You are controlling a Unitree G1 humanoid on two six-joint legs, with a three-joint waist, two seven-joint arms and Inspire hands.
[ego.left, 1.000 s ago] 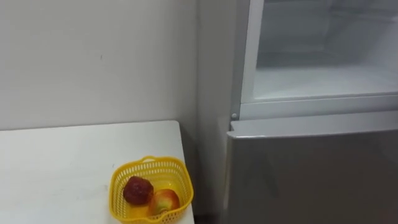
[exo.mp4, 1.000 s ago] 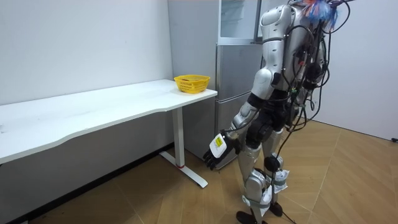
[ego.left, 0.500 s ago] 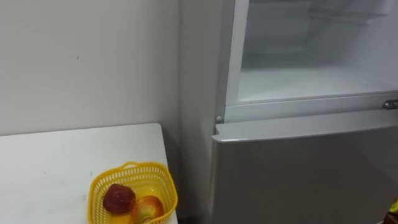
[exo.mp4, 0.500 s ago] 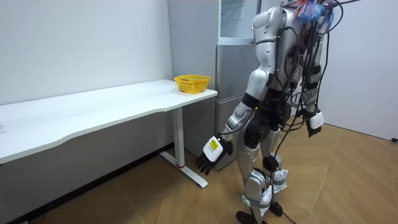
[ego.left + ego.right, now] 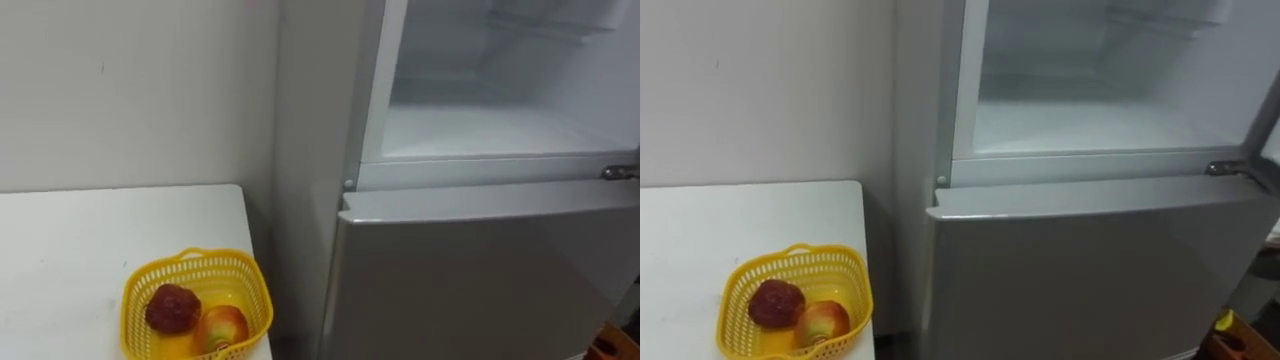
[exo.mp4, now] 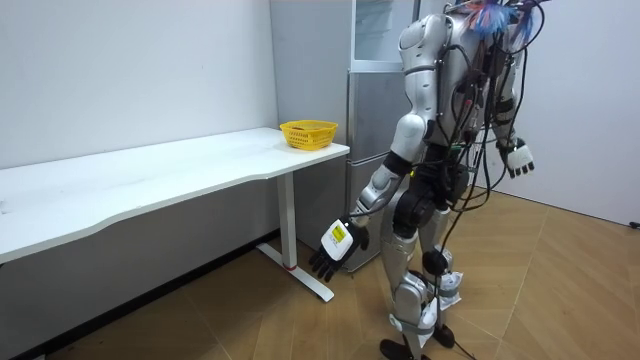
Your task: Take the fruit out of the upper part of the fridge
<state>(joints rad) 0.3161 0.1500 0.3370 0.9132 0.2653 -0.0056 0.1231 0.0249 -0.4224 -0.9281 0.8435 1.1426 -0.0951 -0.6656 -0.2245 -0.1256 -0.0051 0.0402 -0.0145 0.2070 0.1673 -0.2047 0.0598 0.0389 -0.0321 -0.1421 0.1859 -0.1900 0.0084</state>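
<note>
The fridge's upper compartment point(image 5: 490, 130) stands open, and its white shelf shows nothing on it. Below it the grey lower door point(image 5: 470, 270) is closed. In the room view I stand close in front of the fridge point(image 6: 375, 100). My left hand point(image 6: 335, 248) hangs low beside my leg with straight fingers and holds nothing. My right hand point(image 6: 517, 157) is lifted at waist height on the room view's right, fingers relaxed and empty.
A yellow basket point(image 5: 215, 259) sits on the corner of the white table point(image 5: 70, 250) left of the fridge, holding a dark red fruit point(image 5: 171, 308) and an apple point(image 5: 222, 327). A grey wall runs behind the table. Open wooden floor point(image 6: 560, 290) lies to my right.
The head camera has turned to the right, so fridge and basket slid left in view. My right hand rose out to the room view's right; my left hand stayed low.
</note>
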